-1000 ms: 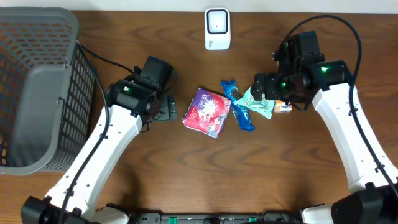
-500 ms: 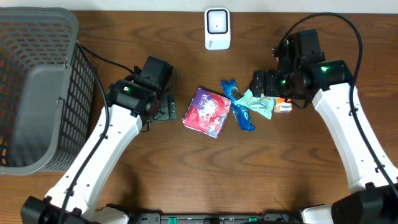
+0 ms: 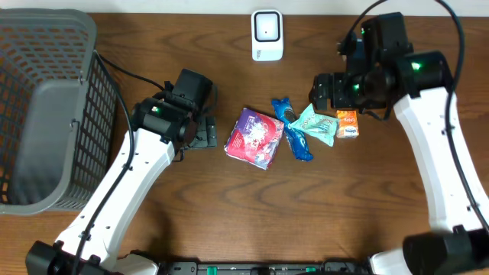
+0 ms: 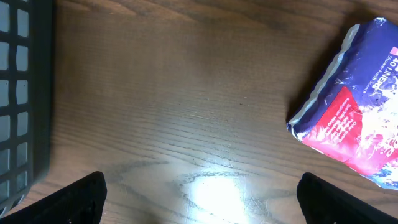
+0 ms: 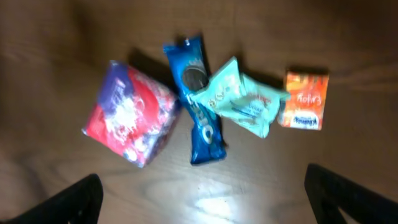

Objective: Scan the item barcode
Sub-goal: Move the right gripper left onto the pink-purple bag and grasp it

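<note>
Teal snack packet [image 5: 242,99], on table [image 5: 348,37], apart from right end effector [image 5: 202,198]

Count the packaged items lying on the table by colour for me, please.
Purple pack: 1
Blue packet: 1
Teal packet: 1
Orange box: 1
Total: 4

Wooden table [image 3: 229,214]: mesh basket [image 3: 103,122] left, white scanner [image 3: 267,34] far edge, purple pack [image 3: 254,137], blue wrapper [image 3: 299,145], teal pouch [image 3: 315,126], orange box [image 3: 347,124].
</note>
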You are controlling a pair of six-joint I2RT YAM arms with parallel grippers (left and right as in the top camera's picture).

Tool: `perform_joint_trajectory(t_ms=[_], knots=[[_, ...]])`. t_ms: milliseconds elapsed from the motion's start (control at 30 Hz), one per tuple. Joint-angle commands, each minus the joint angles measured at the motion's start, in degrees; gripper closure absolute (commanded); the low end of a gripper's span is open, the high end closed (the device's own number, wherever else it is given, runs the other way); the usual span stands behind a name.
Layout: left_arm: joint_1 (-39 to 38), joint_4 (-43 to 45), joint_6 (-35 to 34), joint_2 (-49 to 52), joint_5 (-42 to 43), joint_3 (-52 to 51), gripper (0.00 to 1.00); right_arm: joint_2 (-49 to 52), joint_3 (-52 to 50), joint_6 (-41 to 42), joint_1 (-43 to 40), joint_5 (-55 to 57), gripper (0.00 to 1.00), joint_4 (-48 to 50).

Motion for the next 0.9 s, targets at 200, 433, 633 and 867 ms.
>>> perform_joint_trajectory(t_ms=[200,433,633,867], knots=[[-0.20,-0.33,-0.33,0.13,-0.68,0.11,0.02,13.05,1.01,-1.29,0.90,-2.05,0.01,1.38],[-0.20,-0.33,-0.33,0.13,-0.70,0.11,0.02,16.65,1.01,0.04,-1.51,-1.62,0.02,5.42],[-0.20,-0.33,-0.33,0.13,-0.68,0.11,0.02,17.88,0.85,-11.19,-2.19,-1.53,0.08,5.73],[-0.20,-0.33,-0.33,0.13,-0.68,0.11,0.02,18.88,-1.90,-16.37,0.00,-14.05,0.17,4.50]])
